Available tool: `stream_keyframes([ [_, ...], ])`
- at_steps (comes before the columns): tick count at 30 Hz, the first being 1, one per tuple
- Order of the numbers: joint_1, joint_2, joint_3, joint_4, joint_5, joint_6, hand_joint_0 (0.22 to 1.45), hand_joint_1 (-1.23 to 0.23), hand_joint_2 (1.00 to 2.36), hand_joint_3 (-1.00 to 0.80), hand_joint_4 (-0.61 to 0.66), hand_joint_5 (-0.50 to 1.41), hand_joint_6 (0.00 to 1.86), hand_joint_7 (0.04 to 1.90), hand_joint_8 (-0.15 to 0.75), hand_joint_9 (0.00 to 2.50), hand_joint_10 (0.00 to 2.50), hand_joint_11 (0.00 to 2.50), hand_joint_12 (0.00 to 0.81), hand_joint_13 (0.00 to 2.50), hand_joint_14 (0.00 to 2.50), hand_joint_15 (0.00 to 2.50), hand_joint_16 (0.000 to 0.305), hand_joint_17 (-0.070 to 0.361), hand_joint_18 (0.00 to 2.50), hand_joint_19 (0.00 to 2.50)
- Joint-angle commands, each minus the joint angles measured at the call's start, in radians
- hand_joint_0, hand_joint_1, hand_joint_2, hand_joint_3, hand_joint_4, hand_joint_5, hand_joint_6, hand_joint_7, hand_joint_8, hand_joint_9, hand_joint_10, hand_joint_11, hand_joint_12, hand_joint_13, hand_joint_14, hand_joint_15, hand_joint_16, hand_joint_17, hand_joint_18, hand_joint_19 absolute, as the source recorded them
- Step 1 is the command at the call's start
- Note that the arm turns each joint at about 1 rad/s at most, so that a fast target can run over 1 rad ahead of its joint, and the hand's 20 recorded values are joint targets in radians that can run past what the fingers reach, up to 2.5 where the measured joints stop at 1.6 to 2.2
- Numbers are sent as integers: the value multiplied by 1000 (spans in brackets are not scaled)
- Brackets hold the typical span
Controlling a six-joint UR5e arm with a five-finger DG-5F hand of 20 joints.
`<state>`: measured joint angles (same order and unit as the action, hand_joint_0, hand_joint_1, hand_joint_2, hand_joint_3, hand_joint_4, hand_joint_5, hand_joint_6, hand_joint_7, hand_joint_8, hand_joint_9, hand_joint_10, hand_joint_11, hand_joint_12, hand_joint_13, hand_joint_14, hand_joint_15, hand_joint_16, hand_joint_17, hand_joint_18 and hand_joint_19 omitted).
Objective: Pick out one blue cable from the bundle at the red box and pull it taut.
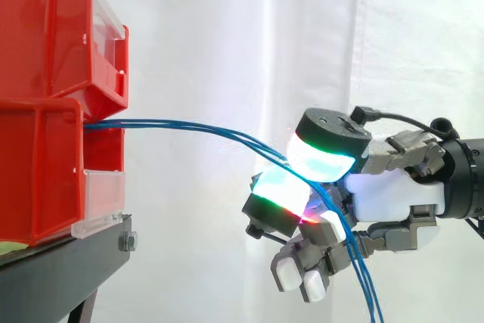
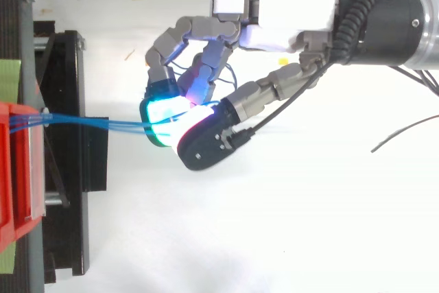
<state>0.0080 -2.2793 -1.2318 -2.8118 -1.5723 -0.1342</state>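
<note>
Several thin blue cables run from the stacked red bins rightwards, sagging slightly, into my hand. In the side view two glowing pads close together on the cables about halfway across, and the strands then drop below the hand toward the lower edge. Seen from above, the blue cables leave the red bin and pass between the curled fingers and thumb of the hand. I cannot tell whether one strand or the whole bundle is pinched.
The bins sit on a black stand at the left. A white curtain hangs behind. A green strip lies along the stand's left side in the top view.
</note>
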Motion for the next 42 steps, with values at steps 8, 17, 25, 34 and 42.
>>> stream_keyframes([
  [8,0,0,0,0,0,4,771,-916,1000,-489,3,-149,920,1092,313,1114,28,766,473,774,20,467,61,137,695,680],
  [17,-2,0,0,0,0,4,722,-950,1000,-500,44,-149,918,1011,308,1111,31,767,474,781,19,475,61,137,702,674],
  [25,-2,1,0,2,0,10,587,-864,1000,-500,119,-142,896,979,304,1147,30,765,464,786,20,487,60,136,689,690],
  [34,-3,0,0,2,0,15,558,-558,1000,-500,86,-131,862,988,308,1183,29,745,472,797,19,487,61,137,673,718],
  [42,-3,1,0,0,2,15,578,-479,1000,-500,57,-128,854,1010,300,1200,27,749,465,789,21,486,60,134,652,735],
])
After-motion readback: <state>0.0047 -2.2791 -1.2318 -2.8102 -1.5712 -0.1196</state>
